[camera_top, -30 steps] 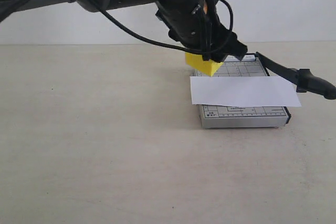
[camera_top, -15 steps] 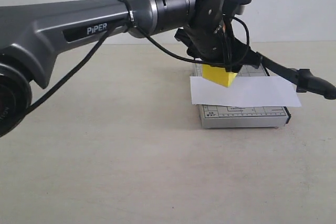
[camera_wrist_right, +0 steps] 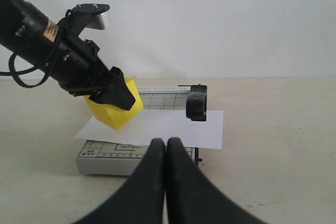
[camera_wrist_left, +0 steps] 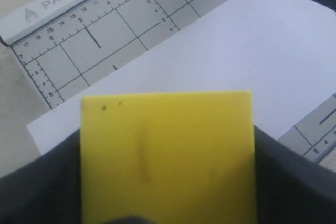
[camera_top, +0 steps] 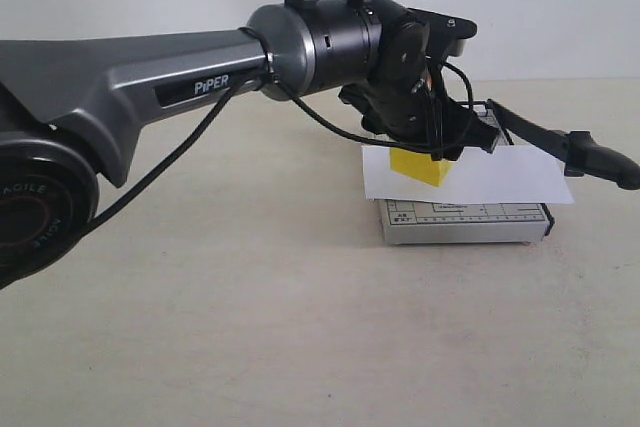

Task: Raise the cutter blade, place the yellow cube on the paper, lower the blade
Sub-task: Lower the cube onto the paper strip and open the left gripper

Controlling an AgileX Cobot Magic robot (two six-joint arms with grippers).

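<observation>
Lower now than a moment ago, the cube (camera_top: 421, 166) hangs tilted, clamped in the left gripper's (camera_top: 433, 152) fingers over the left end of the paper (camera_top: 500, 179). I cannot tell whether its bottom corner touches the sheet. Release likely needs only a short drop straight down. At the right, the blade (camera_top: 545, 134) stands raised. The right gripper (camera_wrist_right: 166, 153), fingers together and empty, hangs on the near side.
</observation>
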